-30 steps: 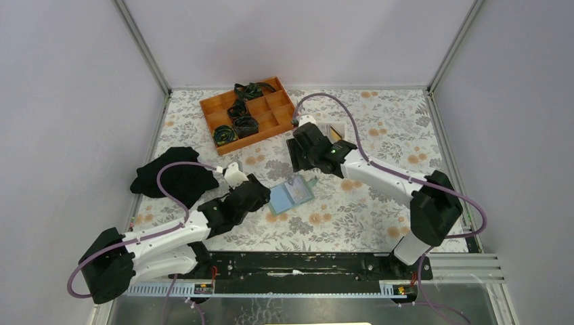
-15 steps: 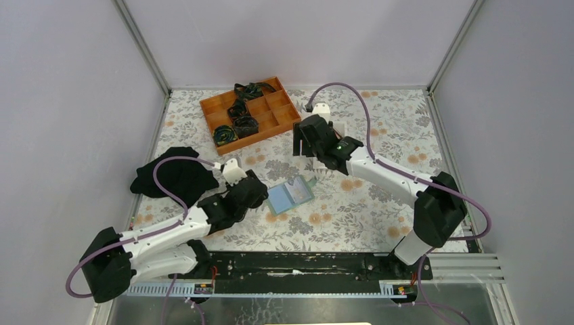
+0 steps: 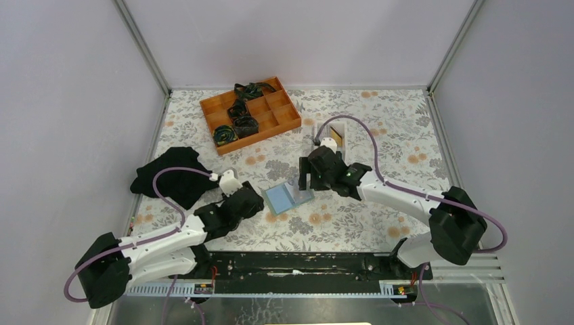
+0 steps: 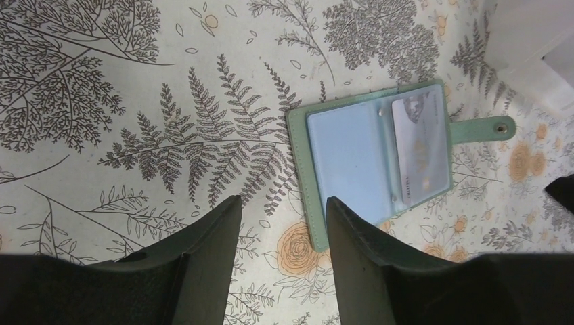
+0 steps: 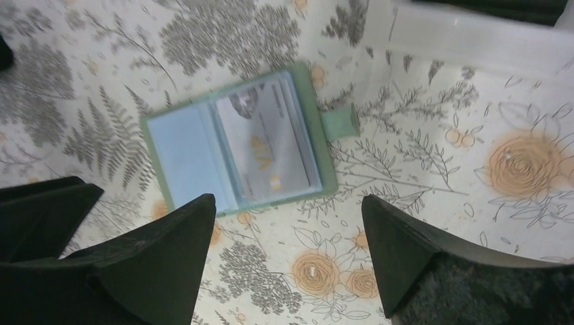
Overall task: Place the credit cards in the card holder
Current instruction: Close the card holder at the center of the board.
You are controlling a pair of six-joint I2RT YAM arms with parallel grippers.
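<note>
The sage-green card holder lies open and flat on the floral cloth. Its left pocket is light blue, and a grey-silver credit card sits in the right pocket. The snap tab sticks out to the right. My left gripper is open and empty, with its right finger over the holder's near-left corner. My right gripper hangs wide open and empty, just on the near side of the holder. In the top view it is beside the holder's right edge.
A white tray stands behind the right arm, with its wall close beyond the holder. An orange compartment box with dark bundles sits at the back left. A black cloth lies at the left by the wall.
My right gripper has come from the white tray toward the holder and its jaws have spread wider. My left gripper has drawn back a little from the holder and opened slightly.
</note>
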